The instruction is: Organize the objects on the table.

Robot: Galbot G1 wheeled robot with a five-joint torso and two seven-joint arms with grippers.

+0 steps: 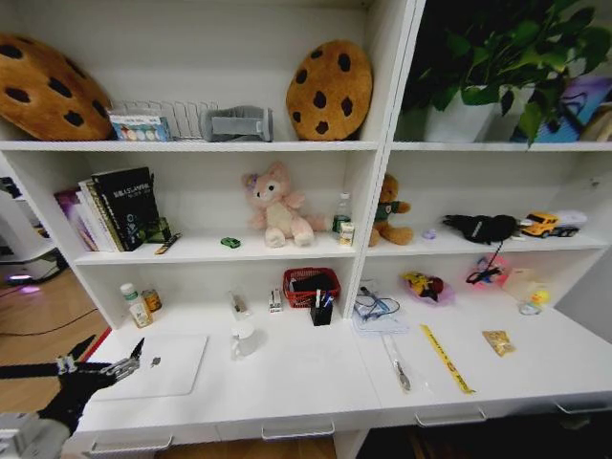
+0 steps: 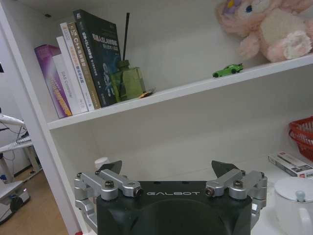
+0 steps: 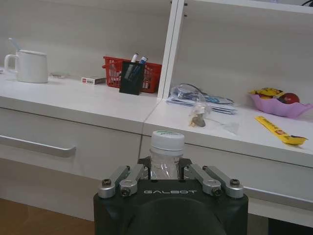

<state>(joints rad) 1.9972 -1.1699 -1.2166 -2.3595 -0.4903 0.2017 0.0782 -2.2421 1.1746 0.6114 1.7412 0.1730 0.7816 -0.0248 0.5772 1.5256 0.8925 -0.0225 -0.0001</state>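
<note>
Black GALBOT-marked claw [image 2: 168,172] bodies carry silver screwed linkages.

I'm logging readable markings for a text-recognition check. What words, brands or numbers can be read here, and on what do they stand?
"GALBOT": on the left gripper body.
"GALBOT": on the right gripper body, which holds a clear bottle.
"C++": on a book spine; the rest is unreadable.
Other book spines, white box and yellow ruler: print too small to read.
</note>
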